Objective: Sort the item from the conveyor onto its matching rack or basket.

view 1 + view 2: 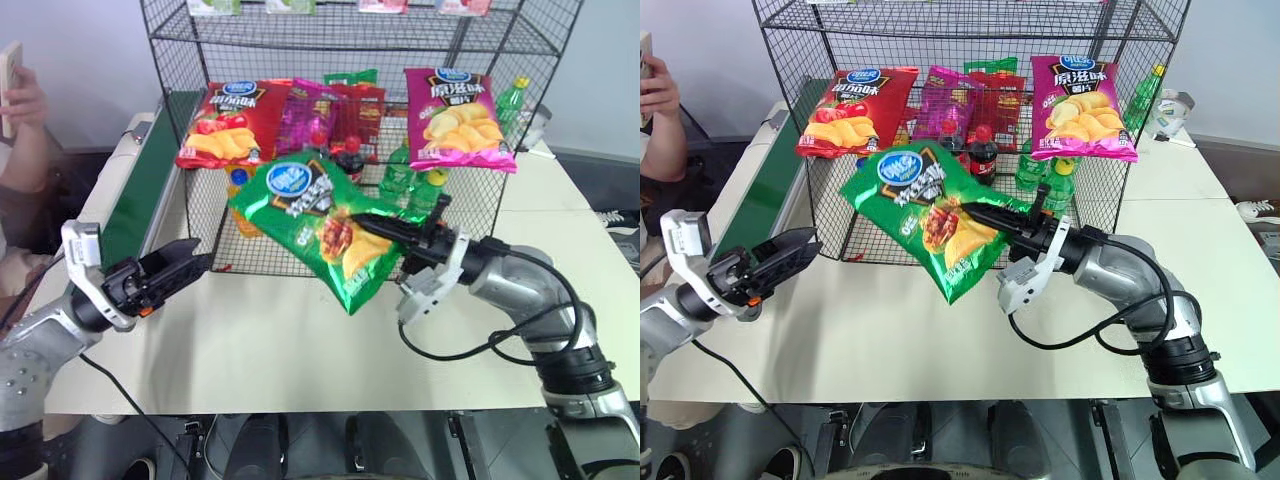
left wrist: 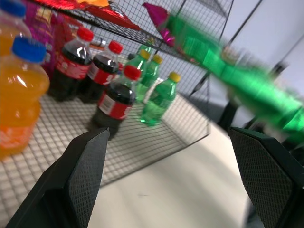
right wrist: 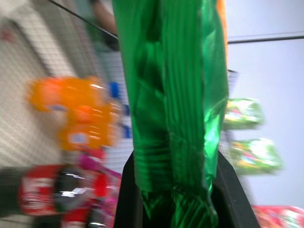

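Right gripper (image 1: 372, 226) pinches the green chip bag (image 1: 318, 225) in front of the wire rack (image 1: 470, 110); left gripper (image 1: 190, 262) hangs spread, empty, beside the conveyor (image 1: 148, 180).

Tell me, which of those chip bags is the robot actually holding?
The green chip bag, pinched in the right gripper before the rack; the red and magenta bags lie on its shelf.

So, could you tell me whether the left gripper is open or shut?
Open. The left gripper has its two black fingers spread wide with nothing between them, while the right gripper holds the green bag.
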